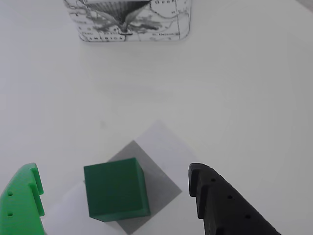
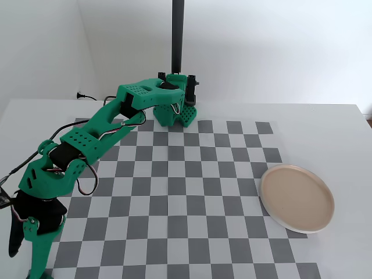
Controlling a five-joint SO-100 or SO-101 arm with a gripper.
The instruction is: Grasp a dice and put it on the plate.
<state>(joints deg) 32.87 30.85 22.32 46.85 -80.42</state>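
Green dice (image 1: 116,190), corner toward camera.

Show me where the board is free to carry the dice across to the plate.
The checkered mat between the arm and the plate lies bare, as does the plate itself. It is crowded only at the mat's near left corner, where the open gripper brackets the dice; the fixed view hides the dice behind the gripper.
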